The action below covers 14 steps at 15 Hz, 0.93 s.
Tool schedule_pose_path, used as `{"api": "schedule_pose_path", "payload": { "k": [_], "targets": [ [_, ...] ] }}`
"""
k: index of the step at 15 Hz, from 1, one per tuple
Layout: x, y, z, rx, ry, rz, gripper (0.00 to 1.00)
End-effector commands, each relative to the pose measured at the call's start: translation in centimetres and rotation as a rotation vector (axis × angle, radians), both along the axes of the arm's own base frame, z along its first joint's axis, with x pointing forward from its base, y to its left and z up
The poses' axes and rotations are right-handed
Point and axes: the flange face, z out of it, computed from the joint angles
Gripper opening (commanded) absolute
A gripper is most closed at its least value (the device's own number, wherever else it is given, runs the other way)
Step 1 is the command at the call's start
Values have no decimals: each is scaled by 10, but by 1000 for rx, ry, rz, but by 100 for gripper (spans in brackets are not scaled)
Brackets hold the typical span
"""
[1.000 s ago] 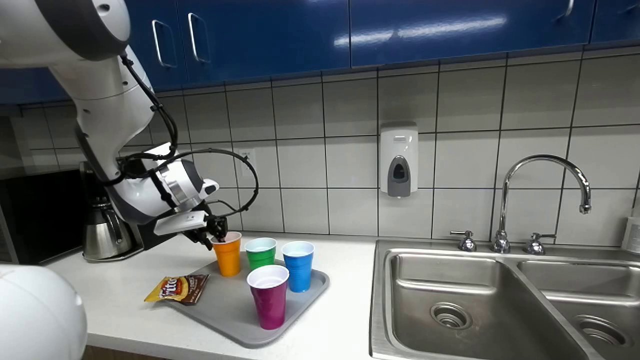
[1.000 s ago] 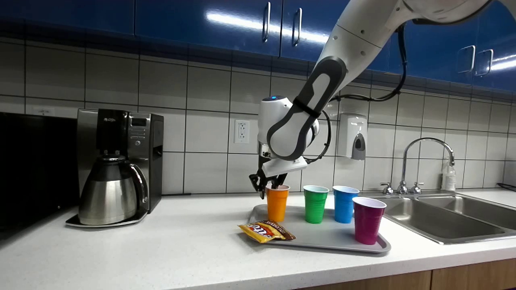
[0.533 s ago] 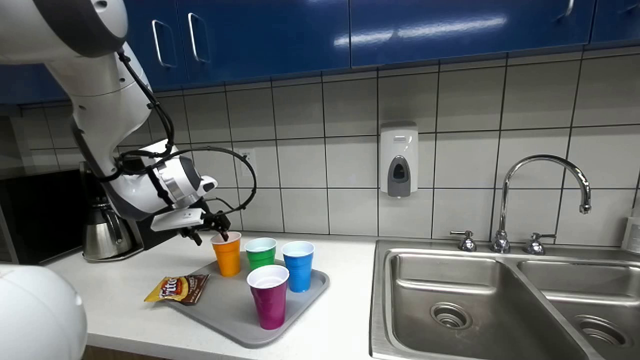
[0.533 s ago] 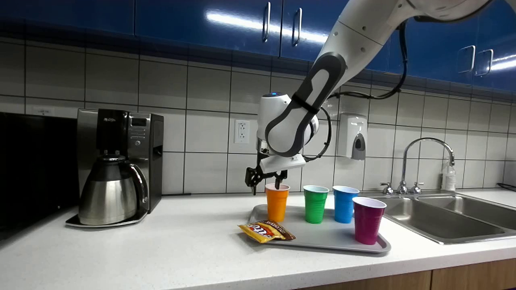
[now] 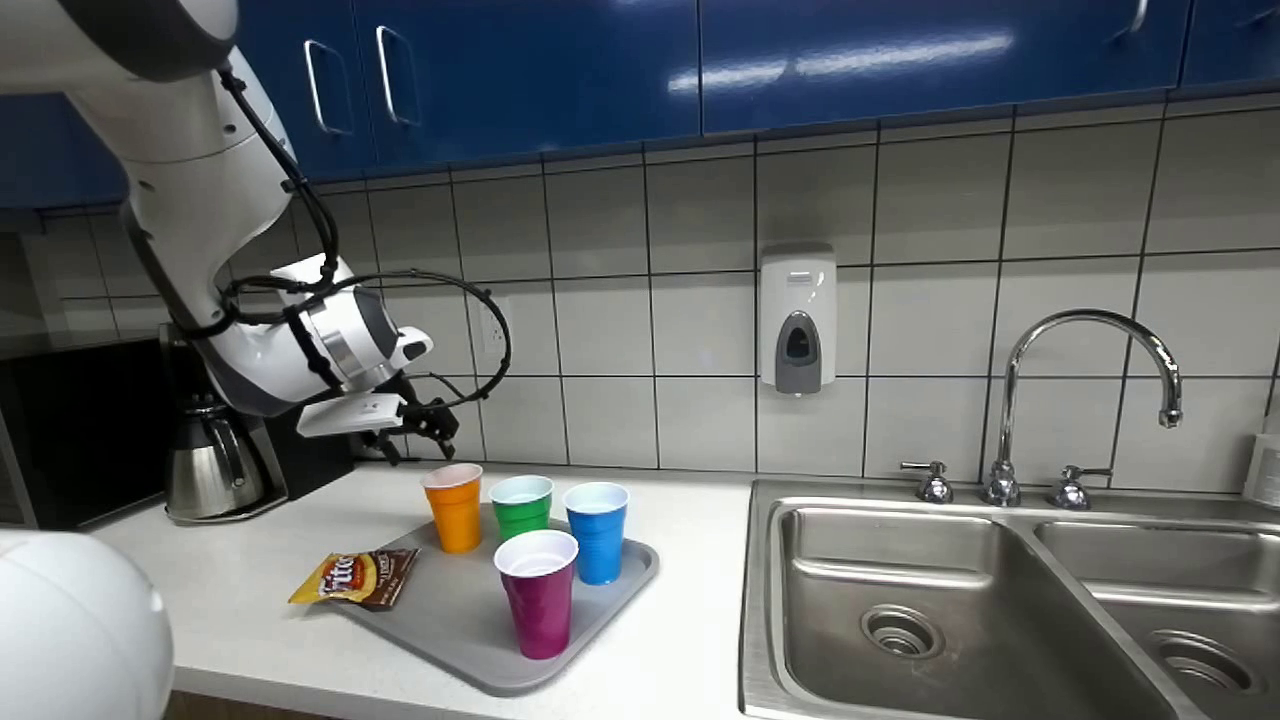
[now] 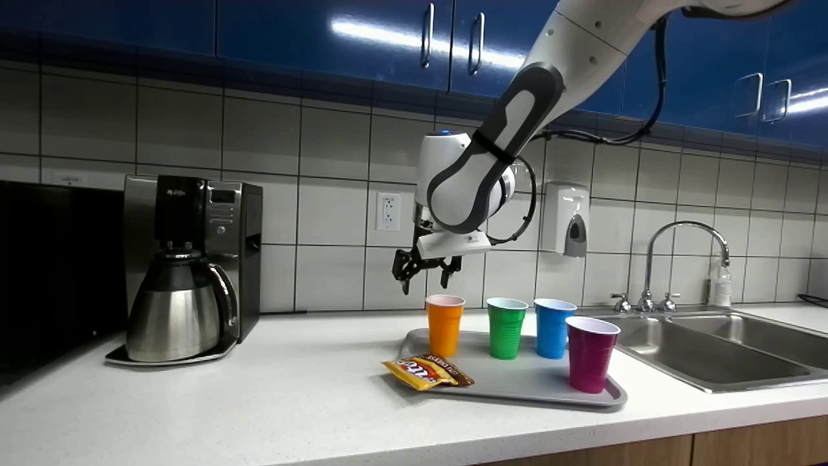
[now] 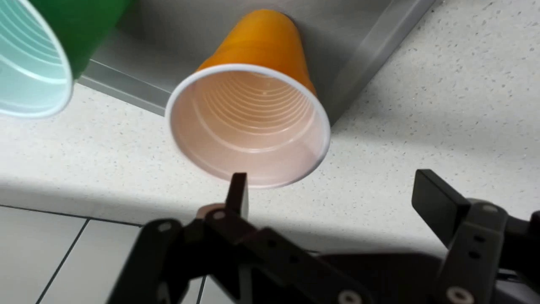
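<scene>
In an exterior view, the gripper (image 5: 421, 452) is hovering clear of the orange cup (image 5: 455, 512), at its eleven o'clock; the cup is standing on the grey tray (image 5: 450, 615). In an exterior view, the green cup (image 6: 506, 330) is standing at the orange cup's three o'clock. In the wrist view, the fingers (image 7: 438, 202) are standing wide apart (orange cup at ten o'clock).

Surface (image 6: 310, 401) noted as white, finely speckled, bearing a grey tray (image 6: 517, 378). In both exterior views, a coffee maker (image 6: 225, 243) stands left of the tray, an inset sink (image 6: 698, 356) right of it.
</scene>
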Motion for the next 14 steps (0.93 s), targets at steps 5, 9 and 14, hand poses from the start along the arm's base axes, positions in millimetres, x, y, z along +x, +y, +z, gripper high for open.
{"api": "schedule_pose_path", "payload": {
  "k": [5,9,14],
  "targets": [
    [-28,-39,49,44,-28,-70,100],
    [-39,-62,68,55,-46,-105,100],
    [-53,-98,77,74,-30,-204,100]
  ]
}}
